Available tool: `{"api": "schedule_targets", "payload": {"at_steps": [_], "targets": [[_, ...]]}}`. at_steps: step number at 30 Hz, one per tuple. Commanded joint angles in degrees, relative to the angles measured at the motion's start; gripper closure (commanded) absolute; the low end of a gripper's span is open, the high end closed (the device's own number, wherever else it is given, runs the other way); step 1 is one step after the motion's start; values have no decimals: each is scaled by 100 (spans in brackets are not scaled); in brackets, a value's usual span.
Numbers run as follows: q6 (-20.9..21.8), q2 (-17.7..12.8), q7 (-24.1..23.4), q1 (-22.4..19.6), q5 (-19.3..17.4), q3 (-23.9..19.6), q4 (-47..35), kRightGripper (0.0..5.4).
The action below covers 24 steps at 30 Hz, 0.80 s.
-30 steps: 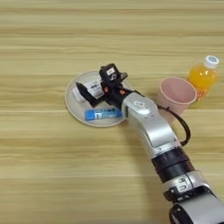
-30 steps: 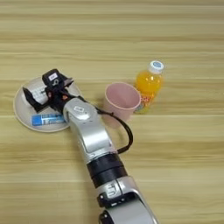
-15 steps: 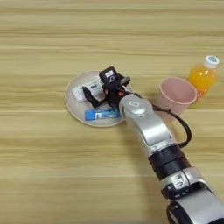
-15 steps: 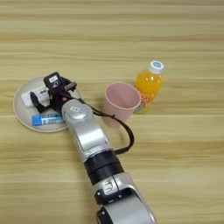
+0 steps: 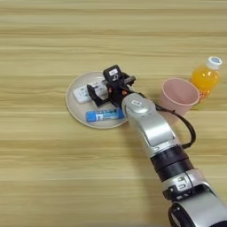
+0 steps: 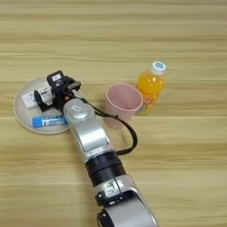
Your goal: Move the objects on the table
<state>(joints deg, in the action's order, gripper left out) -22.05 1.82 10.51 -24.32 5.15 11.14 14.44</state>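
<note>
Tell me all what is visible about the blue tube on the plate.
The blue tube is a small tube, blue with a white patch of print. It lies flat on its side, lengthwise left to right, on the near part of the beige plate. The end effector is just behind it; contact cannot be told.

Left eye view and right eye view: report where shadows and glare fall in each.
Left eye view: soft, even light; a pale highlight runs along the silver forearm, with a faint shadow on the table beside it. Right eye view: the pink cup throws a weak shadow at its base; no hard glare on the plate.
</note>
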Motion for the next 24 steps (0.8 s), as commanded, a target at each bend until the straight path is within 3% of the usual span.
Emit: {"api": "schedule_targets", "payload": {"at_steps": [1,24], "targets": [[105,55,-58,-416,-7,-36,-309,2],[104,56,-57,-416,-6,-36,-310,2]]}}
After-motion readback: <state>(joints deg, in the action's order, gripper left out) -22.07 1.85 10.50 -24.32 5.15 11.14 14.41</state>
